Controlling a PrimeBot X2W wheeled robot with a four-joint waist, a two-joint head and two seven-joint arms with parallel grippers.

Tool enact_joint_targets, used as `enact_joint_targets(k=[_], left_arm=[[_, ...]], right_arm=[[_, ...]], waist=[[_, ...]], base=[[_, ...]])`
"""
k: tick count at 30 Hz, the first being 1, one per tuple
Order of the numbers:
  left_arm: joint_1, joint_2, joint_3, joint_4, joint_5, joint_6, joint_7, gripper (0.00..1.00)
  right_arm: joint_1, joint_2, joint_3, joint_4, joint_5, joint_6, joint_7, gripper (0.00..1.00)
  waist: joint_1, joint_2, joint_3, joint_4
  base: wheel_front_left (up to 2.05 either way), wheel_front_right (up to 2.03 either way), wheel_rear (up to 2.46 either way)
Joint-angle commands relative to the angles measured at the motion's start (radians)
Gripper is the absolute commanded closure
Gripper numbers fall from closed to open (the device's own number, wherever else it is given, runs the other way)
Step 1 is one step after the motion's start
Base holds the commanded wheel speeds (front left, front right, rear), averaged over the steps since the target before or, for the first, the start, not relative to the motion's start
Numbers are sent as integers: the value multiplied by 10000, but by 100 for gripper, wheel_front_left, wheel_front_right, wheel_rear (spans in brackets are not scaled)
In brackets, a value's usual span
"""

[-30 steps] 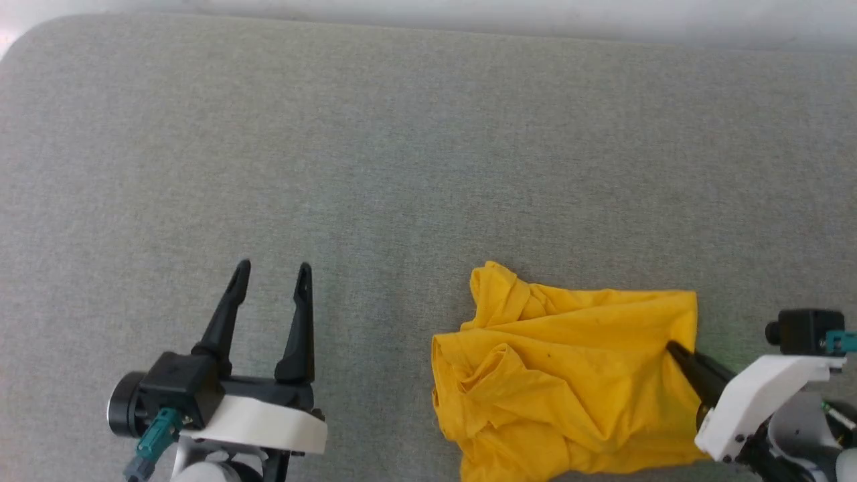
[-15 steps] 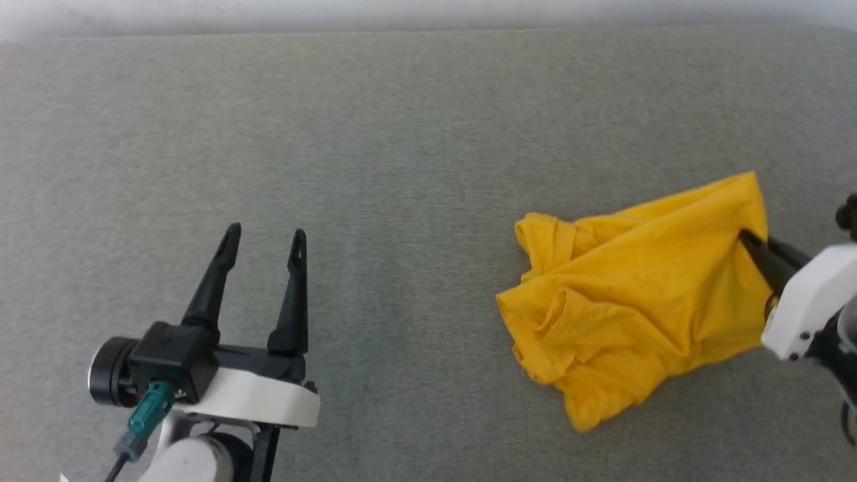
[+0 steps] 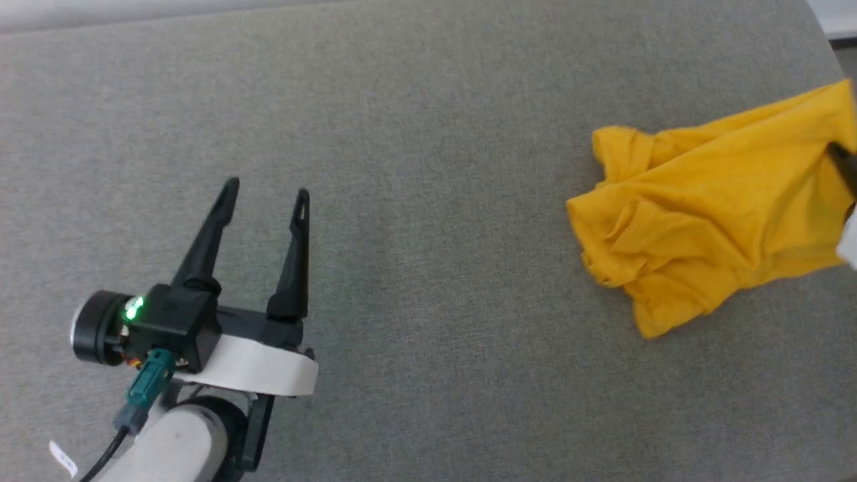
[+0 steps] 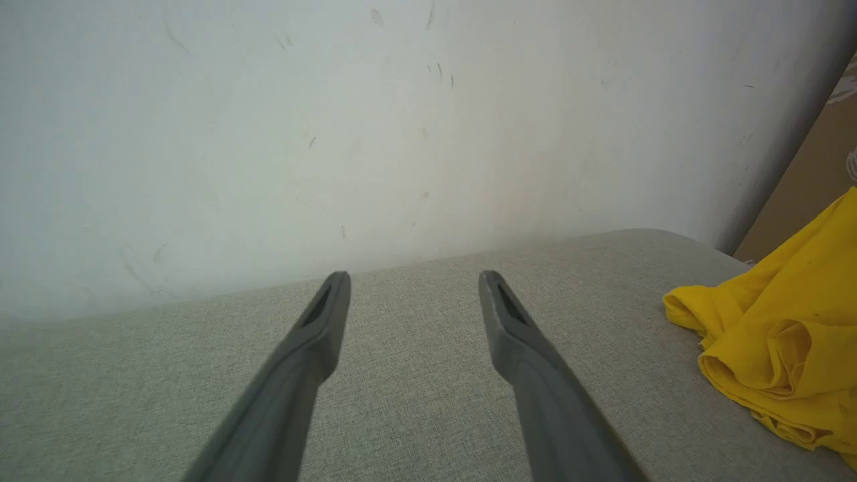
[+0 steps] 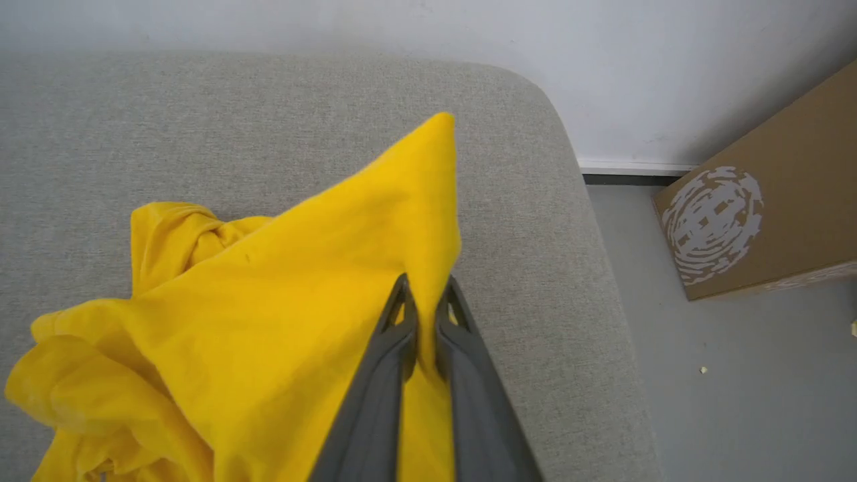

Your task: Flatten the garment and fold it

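The garment [image 3: 710, 207] is a crumpled bright-yellow shirt at the right side of the grey padded surface, its print hidden in the folds. My right gripper [image 3: 837, 152] shows as a dark tip at the right edge, shut on the garment's right edge. In the right wrist view the two fingers [image 5: 426, 301] pinch a lifted corner of the yellow cloth [image 5: 268, 301]. My left gripper [image 3: 266, 191] stands open over bare surface at the lower left, far from the garment. The left wrist view has its fingers [image 4: 414, 281] spread apart, with the garment [image 4: 783, 335] off to the right.
The grey padded surface [image 3: 428, 134] ends in a rounded corner [image 5: 535, 94] close behind the garment. Beyond it are a white wall [image 5: 602, 53], grey floor [image 5: 736, 375] and a brown cardboard box [image 5: 770, 201].
The camera has turned, shifting the whole picture. My right gripper has pulled the garment up and to the right, toward the surface's far right corner. The left gripper stays open.
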State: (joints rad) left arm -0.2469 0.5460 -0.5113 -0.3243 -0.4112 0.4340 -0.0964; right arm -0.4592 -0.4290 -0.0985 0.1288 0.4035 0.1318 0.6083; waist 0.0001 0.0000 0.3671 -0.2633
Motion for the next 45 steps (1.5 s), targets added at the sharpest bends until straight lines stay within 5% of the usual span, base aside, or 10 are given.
enact_joint_targets(k=[1,13,26,27,29,45], left_arm=[[-248,102,36,-92,155,98,15,0],[-1294,418,-173,-588,1216,245,596,0],[-1955,401,-373,-637,2334,416,-239,0],[-1971,394,-375,-636,2334,402,-315,0],[-2004,331,-278,-661,2370,516,-580,0],[-1446,-136,27,-186,1170,519,-1087,0]], right_arm=[[-335,-137,-62,151,-86,-11,-140,100],[-1777,-1366,-958,2391,-970,-11,-1426,100],[-2481,-1544,-1488,4212,-1658,-11,-2616,99],[-2529,-1539,-1501,4297,-1685,-11,-2671,74],[-2617,-1529,-1487,4434,-1755,-11,-2784,0],[-2560,-1406,-1147,4883,-1572,-11,-3192,0]], waist=[[-1,0,575,-342],[-1,0,2232,-250],[-1,0,3016,101],[-1,0,3041,112],[-1,0,3082,128],[-1,0,2114,255]], base=[[0,0,0],[0,0,0],[0,0,0],[0,0,0],[0,0,0],[0,0,0]])
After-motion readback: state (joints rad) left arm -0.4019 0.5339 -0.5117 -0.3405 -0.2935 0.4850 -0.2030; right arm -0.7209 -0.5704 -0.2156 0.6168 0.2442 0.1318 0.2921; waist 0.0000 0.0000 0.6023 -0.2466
